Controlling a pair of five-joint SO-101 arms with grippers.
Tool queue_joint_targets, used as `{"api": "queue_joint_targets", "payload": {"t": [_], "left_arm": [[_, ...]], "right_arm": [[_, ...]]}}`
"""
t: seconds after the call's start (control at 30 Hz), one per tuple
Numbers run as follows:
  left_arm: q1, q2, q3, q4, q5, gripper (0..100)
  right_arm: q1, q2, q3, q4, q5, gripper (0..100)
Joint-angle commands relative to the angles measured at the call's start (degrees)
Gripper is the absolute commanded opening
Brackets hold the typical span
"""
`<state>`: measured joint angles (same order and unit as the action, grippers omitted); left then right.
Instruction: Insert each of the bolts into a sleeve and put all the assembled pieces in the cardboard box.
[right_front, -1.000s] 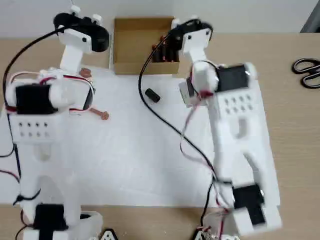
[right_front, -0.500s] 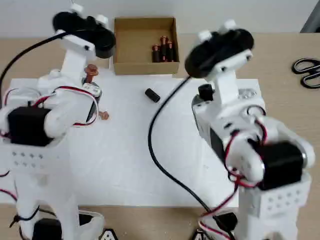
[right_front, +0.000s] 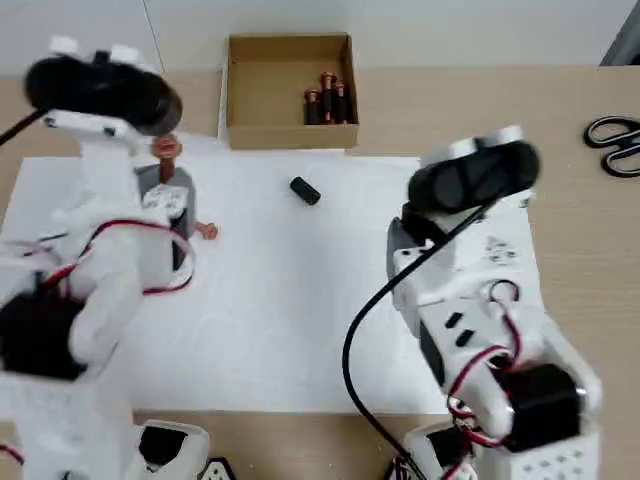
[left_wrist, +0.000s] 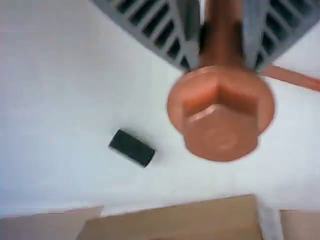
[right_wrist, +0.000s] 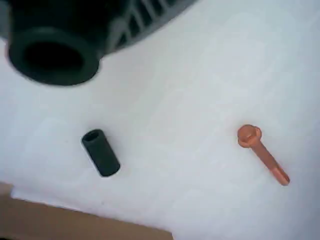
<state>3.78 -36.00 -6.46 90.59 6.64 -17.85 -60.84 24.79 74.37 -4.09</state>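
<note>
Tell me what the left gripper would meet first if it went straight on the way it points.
Probably the bare white sheet: the left gripper, shut on a copper bolt, aims between the loose black sleeve and a second bolt lying there. Depth is unclear.

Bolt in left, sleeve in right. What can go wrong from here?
1. The left gripper clamps the bolt by its shank alone; pressing it into the held sleeve in the right gripper may tilt or slip it.
2. The spare sleeve lies on its side on the white mat and could roll if brushed.
3. The spare bolt lies close beside the left gripper, easily knocked.
</note>
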Motion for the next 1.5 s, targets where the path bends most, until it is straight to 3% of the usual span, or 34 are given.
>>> {"api": "queue_joint_targets", "payload": {"t": [0.0,0.1,0.23,0.57,0.73,0.87,1.47], "left_arm": [[0.4,-1.1,3.6,-9.1,11.2,1],[0.4,-1.1,5.1,-15.6,17.5,1],[0.9,-1.1,6.7,-21.1,20.8,1],[16.7,-0.7,9.9,-20.8,22.2,1],[20.3,-0.7,12.9,-20.8,22.2,1],[23.2,-0.8,13.8,-20.7,23.5,1],[30.2,-1.1,16.0,-17.1,25.8,1]], "right_arm": [[-1.0,-5.2,10.5,-9.5,1.3,0.4],[-5.7,-9.6,17.8,-13.3,1.2,0.4],[-11.8,-15.2,24.4,-16.7,1.1,0.4],[-12.4,-26.4,34.8,-18.8,1.1,0.4],[-16.7,-36.4,43.8,-19.8,1.1,0.3],[-16.0,-42.6,50.3,-24.0,1.1,0.3],[-15.9,-43.0,52.1,-24.7,1.1,0.3]]}}
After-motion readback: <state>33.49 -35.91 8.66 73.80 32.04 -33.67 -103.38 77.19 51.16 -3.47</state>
